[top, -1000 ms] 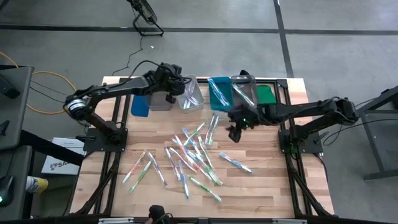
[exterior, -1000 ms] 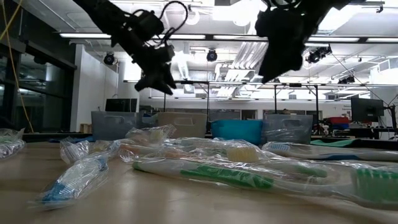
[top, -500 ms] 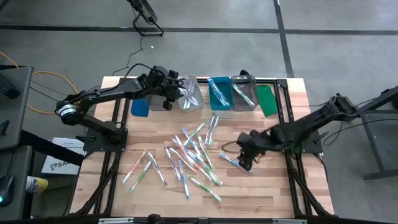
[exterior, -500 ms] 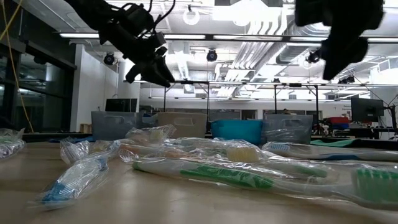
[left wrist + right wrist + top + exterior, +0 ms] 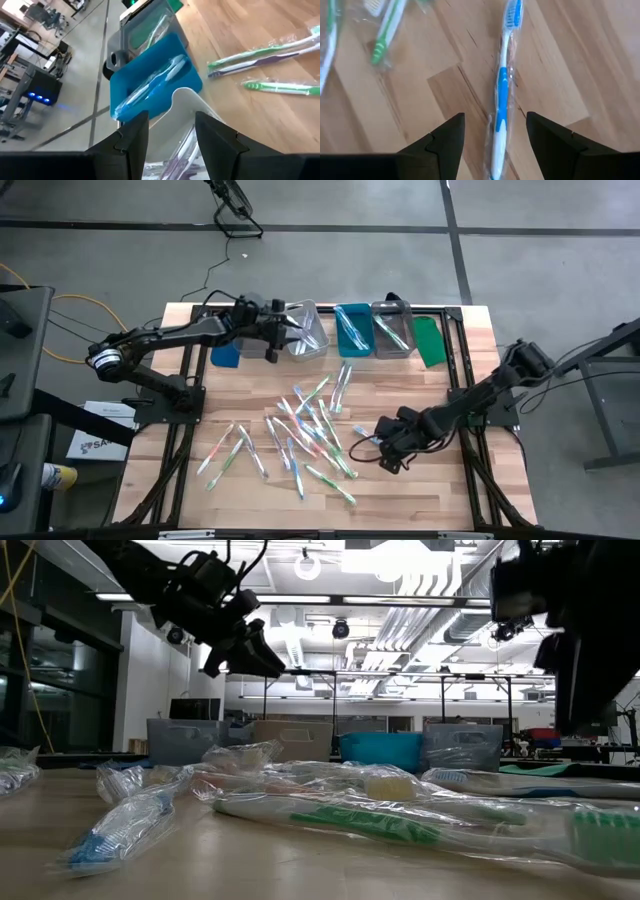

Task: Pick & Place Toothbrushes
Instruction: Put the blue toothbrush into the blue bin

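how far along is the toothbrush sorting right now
Early stage. Done: a few toothbrushes already lie in the bins at the table's far edge. In hand: nothing is gripped; the right gripper is open, straddling a blue wrapped toothbrush on the table, and the left gripper is open over the clear bin. Left: the scattered pile of toothbrushes mid-table.
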Available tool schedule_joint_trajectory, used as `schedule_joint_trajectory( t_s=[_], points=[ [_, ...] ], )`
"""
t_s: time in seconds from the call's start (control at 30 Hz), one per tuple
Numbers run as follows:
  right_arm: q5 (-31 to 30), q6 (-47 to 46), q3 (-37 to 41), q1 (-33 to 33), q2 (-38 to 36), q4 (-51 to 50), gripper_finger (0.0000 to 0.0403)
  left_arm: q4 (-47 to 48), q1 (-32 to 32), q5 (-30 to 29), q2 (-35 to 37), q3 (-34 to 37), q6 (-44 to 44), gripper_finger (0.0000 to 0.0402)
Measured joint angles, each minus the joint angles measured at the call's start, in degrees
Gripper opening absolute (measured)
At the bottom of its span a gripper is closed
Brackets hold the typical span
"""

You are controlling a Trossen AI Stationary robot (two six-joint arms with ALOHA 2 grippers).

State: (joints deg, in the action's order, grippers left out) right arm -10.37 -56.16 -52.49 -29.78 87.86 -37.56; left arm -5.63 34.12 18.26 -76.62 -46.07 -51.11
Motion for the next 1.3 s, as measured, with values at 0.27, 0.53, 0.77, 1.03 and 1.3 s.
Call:
schedule_joint_trajectory(
  t_s=[0.27,0.53,0.77,1.03,1.3],
  points=[
    [0.0,-0.9,0.0,0.0,6.0,0.6,0.0205,-2.4,0.0,4.0,0.3,1.1,0.8,0.0157],
    [0.5,-2.3,0.0,0.0,9.8,1.0,0.0205,-2.2,0.0,5.3,0.3,1.1,1.0,0.0157],
    [1.2,-2.3,-0.2,0.0,11.2,0.8,0.0180,-1.9,0.0,5.4,0.3,1.1,1.0,0.0157],
    [1.3,-2.4,-0.2,0.0,11.3,0.5,0.0109,-1.8,0.0,5.3,0.3,1.1,1.0,0.0157],
    [3.2,-2.5,-0.1,0.6,11.3,0.5,0.0046,-1.4,0.0,5.3,0.3,1.1,1.0,0.0157]
  ],
)
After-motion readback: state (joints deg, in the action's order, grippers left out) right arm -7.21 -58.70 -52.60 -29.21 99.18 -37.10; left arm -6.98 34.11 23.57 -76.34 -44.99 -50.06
